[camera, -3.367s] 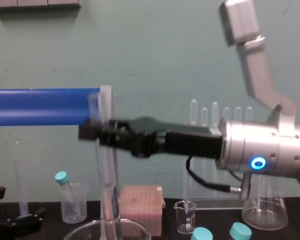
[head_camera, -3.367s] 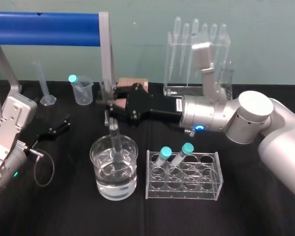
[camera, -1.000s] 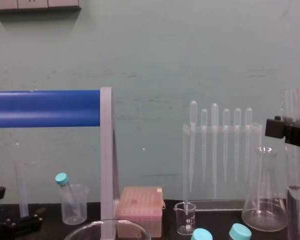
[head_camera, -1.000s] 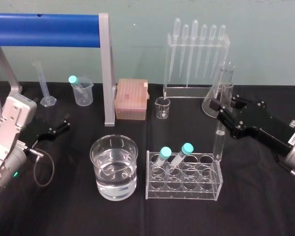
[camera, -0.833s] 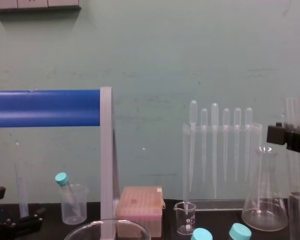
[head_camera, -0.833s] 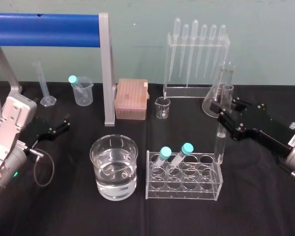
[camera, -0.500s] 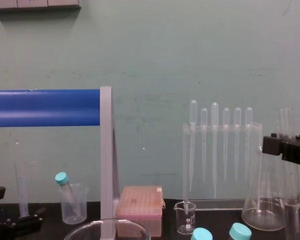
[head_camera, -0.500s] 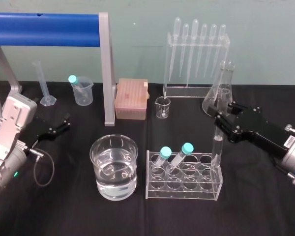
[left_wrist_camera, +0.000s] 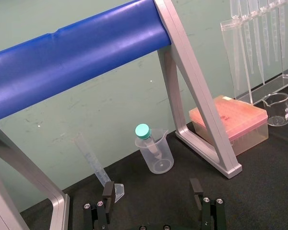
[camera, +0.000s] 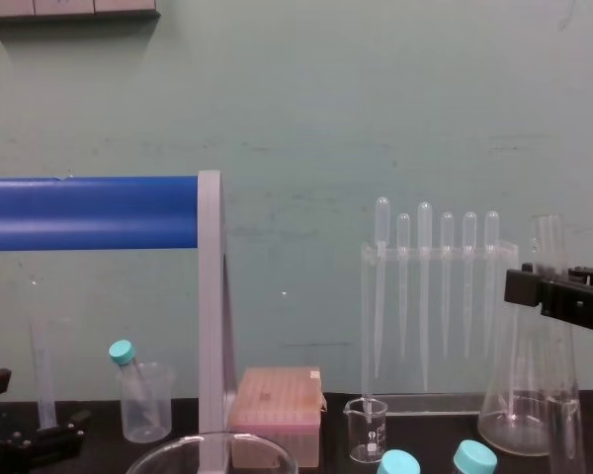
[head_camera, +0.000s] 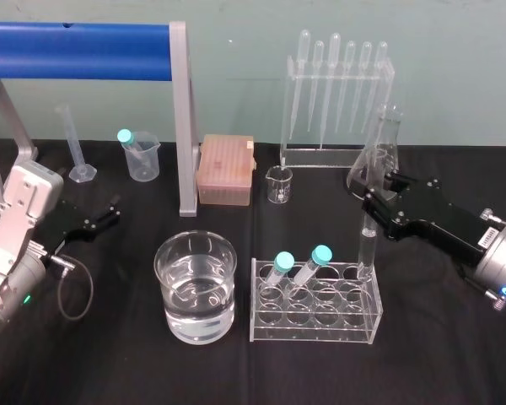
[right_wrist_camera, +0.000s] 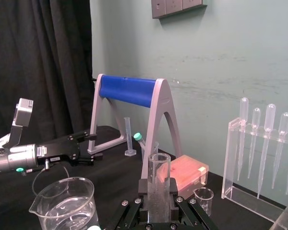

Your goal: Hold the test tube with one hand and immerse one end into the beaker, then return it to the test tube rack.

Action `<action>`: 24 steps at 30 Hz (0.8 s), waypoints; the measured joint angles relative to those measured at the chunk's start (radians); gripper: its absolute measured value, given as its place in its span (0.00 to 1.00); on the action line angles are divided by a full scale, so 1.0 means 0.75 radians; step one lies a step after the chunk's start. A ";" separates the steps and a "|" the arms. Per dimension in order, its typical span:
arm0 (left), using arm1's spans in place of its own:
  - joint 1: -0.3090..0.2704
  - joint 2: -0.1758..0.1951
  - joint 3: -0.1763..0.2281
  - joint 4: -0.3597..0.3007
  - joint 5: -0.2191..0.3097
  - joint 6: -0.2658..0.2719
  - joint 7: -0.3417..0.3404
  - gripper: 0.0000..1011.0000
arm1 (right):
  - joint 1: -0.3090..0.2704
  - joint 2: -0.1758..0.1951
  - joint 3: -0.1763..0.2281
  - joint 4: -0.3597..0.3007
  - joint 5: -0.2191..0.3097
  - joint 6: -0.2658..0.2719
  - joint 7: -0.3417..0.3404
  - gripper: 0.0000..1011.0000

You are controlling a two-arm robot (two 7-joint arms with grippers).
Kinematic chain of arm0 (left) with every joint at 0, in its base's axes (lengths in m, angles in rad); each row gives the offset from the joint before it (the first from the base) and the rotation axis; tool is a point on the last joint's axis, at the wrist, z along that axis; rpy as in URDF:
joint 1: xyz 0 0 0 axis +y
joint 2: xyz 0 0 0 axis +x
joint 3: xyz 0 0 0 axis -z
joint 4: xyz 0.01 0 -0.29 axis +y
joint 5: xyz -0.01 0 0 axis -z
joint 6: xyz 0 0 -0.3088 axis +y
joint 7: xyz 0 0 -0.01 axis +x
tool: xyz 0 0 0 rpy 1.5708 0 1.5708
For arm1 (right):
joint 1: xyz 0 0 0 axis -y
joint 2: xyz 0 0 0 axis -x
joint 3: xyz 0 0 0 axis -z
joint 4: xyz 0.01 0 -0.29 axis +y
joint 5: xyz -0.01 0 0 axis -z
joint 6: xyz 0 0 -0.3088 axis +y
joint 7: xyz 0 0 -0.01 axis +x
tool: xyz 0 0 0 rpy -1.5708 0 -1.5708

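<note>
My right gripper [head_camera: 376, 207] is shut on the test tube [head_camera: 367, 246], a long clear uncapped tube held upright near its upper part. The tube's rounded lower end hovers by the back right corner of the test tube rack [head_camera: 354, 325], a low clear acrylic grid with two teal-capped tubes. In the right wrist view the test tube [right_wrist_camera: 158, 178] stands between the right gripper's [right_wrist_camera: 158, 207] fingers. The beaker [head_camera: 174, 314], wide and part full of water, stands left of the rack. My left gripper [head_camera: 101, 218] is parked open at the far left, low over the table.
A tall clear stand with several pipettes [head_camera: 337, 93] and a conical flask [head_camera: 379, 160] stand behind the right gripper. A small glass beaker [head_camera: 279, 184], a pink box [head_camera: 226, 170], a blue-barred frame [head_camera: 182, 126], a plastic beaker [head_camera: 142, 156] and a thin cylinder [head_camera: 78, 148] line the back.
The right gripper has carried the test tube from the beaker to the right, then left and down; its lower end now hovers by the rack's back right corner. The left arm is still.
</note>
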 joint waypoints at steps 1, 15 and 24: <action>0.000 0.000 0.000 0.000 0.000 0.000 0.000 0.99 | 0.008 -0.003 -0.004 0.009 0.000 0.001 0.004 0.23; 0.000 0.000 0.000 0.000 0.000 0.000 0.000 0.99 | 0.099 -0.035 -0.060 0.108 0.000 0.017 0.047 0.23; 0.000 0.000 0.000 0.000 0.000 0.000 0.000 0.99 | 0.137 -0.053 -0.094 0.159 0.002 0.029 0.062 0.23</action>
